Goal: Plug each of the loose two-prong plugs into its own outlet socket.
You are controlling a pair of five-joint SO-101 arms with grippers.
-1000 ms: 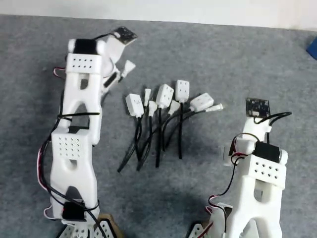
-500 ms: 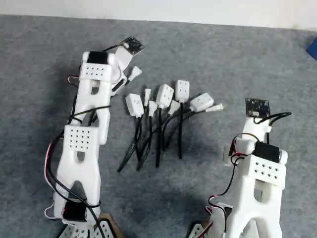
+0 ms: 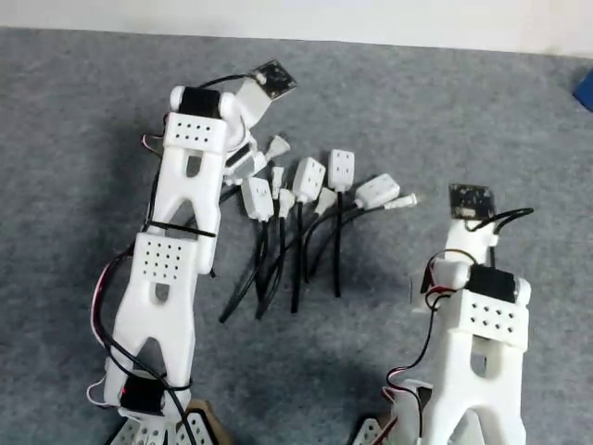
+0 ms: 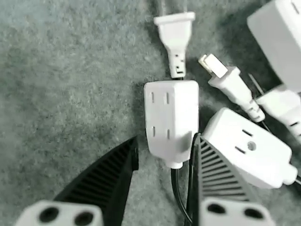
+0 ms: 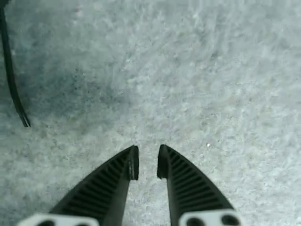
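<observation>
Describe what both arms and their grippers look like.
The left arm and right arm are white shells with grids of small holes, black motor blocks at the joints, and thin black and red cables looped alongside. A small dark circuit board sits at each wrist. The left gripper and right gripper have black, ribbed, tapering fingers on white bases.

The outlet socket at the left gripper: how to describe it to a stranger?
On the grey table, find the bunch of white sockets and plugs. The outlet socket is the leftmost, between the open fingers of the left gripper. It has two slot pairs and no round hole, unlike its neighbour.
</observation>
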